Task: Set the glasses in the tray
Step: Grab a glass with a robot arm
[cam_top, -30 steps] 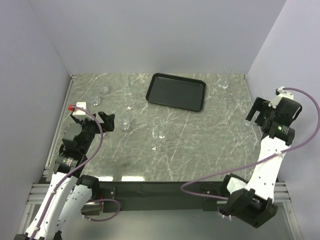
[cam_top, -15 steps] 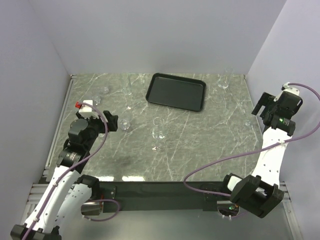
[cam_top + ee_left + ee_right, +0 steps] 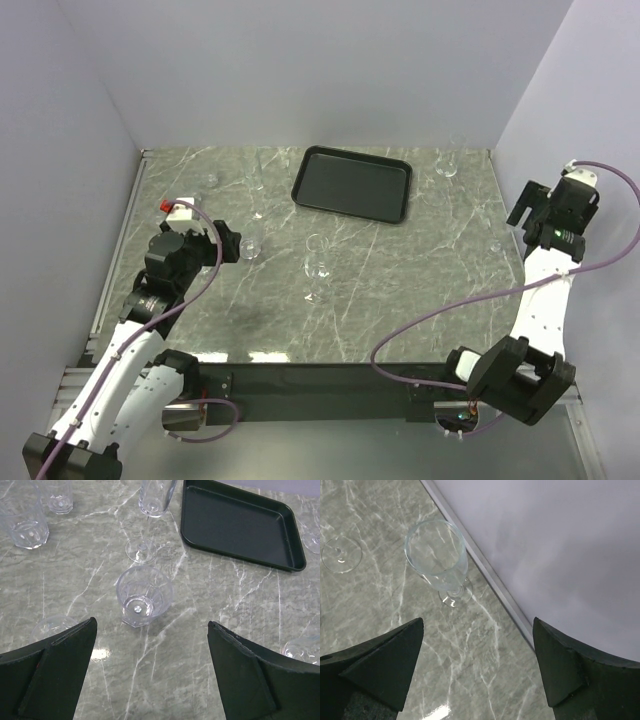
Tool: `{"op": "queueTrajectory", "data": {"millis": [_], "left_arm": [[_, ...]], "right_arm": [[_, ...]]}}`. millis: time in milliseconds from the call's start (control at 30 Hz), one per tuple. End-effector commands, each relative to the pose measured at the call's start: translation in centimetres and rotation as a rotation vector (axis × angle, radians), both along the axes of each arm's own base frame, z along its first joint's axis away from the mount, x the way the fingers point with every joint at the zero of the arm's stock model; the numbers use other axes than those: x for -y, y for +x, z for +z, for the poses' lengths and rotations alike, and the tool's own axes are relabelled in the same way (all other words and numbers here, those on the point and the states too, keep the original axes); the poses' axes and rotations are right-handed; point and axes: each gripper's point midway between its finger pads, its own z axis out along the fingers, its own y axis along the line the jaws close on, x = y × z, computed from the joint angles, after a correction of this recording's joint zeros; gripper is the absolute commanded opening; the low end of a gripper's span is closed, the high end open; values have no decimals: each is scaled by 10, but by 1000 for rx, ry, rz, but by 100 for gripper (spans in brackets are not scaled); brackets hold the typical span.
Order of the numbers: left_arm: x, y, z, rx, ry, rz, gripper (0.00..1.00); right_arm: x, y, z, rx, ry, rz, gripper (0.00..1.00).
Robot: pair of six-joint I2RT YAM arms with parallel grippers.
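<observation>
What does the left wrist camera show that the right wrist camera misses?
Only the left wrist view: the black tray, empty, a short tumbler just ahead of the open left tool, and a stemmed glass beyond it. Only the right wrist view: a flute standing beside the lilac wall, ahead of the open right tool. Both: the marble table and dark tool fingers at the bottom corners.
</observation>
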Motion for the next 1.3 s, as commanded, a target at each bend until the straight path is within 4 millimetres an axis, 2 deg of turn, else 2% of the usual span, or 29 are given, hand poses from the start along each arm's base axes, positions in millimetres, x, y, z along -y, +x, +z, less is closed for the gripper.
{"op": "queueTrajectory", "data": {"millis": [0, 333, 633, 900, 1267], "left_arm": [[3, 3, 29, 81, -27, -7, 99], [-1, 2, 34, 105, -31, 15, 99], [2, 4, 29, 86, -25, -4, 98], [5, 3, 30, 93, -29, -20, 98], [7, 3, 29, 88, -30, -30, 98]], "right_arm": [[3, 21, 16, 53, -39, 24, 96], [-2, 52, 2, 48, 38, 110, 96], [5, 79, 8, 31, 12, 147, 96], [14, 90, -3, 0, 13, 137, 96], [13, 99, -9, 5, 29, 148, 85]]}}
